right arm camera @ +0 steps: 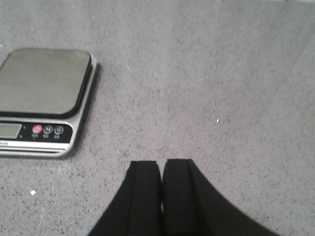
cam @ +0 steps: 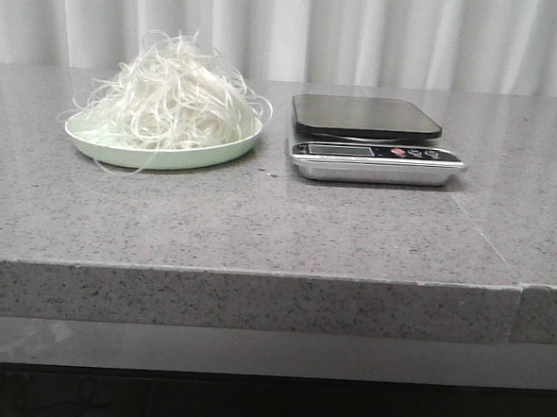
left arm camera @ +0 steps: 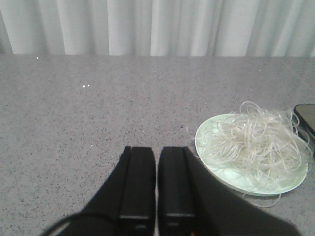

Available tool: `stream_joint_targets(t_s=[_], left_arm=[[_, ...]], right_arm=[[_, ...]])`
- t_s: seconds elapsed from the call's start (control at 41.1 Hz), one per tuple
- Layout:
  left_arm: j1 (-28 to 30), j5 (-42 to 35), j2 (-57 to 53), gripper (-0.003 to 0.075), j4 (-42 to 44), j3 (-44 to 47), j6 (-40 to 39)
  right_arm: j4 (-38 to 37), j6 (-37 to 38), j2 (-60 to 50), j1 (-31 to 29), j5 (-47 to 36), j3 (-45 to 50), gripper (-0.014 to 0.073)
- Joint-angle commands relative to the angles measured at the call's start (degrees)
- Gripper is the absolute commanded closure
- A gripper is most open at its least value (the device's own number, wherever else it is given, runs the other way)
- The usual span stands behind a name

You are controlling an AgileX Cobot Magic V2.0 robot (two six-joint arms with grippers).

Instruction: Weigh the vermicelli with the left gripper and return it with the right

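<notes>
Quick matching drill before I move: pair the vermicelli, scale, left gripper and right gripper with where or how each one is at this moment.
Things:
1. vermicelli
2. scale
3. left gripper
4. right gripper

States:
A. shut, over bare counter beside the plate
B. bare platform, nothing on it
C. shut, over bare counter beside the scale
D. heaped on the pale green plate

Pairs: 1-D, 2-B, 3-A, 4-C
</notes>
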Motion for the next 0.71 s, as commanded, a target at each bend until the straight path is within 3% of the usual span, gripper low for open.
stream_joint_targets(t_s=[0.0,0.097,0.171,0.244,0.365,0.487,0.682], left_arm=[[0.03,-3.81,2.58,0.0578,-0.68,-1.83,-0.09],[0.03,-3.71,5.04,0.0577,-0.68,-1.83,-0.09],[0.03,-3.71,6.91,0.0556,-0.68,-1.83,-0.09],[0.03,-3.95,8.78,0.0497,-0.68,-1.83,-0.09],[0.03,-5.26,11.66,0.0311,-0.68,-1.83,-0.09],[-1.87,-6.60,15.50,0.0171,-0.68,-3.12,0.04],[-9.81,-7.10,23.27,0.0174,-0.58,-8.85,0.04]], right_arm=[[-0.29,-0.69,1.79,-0.22,-2.47,-1.66,0.0434],[-0.29,-0.69,3.38,-0.22,-2.26,-1.66,0.0405],[-0.29,-0.69,4.19,-0.22,-2.31,-1.66,0.0316],[-0.29,-0.69,4.77,-0.22,-2.47,-1.66,0.0209],[-0.29,-0.69,5.04,-0.22,-2.52,-1.66,0.0090],[-0.29,-0.69,5.10,-0.22,-2.52,-1.66,0.0088],[-0.29,-0.69,5.10,-0.22,-2.52,-1.66,0.0088]])
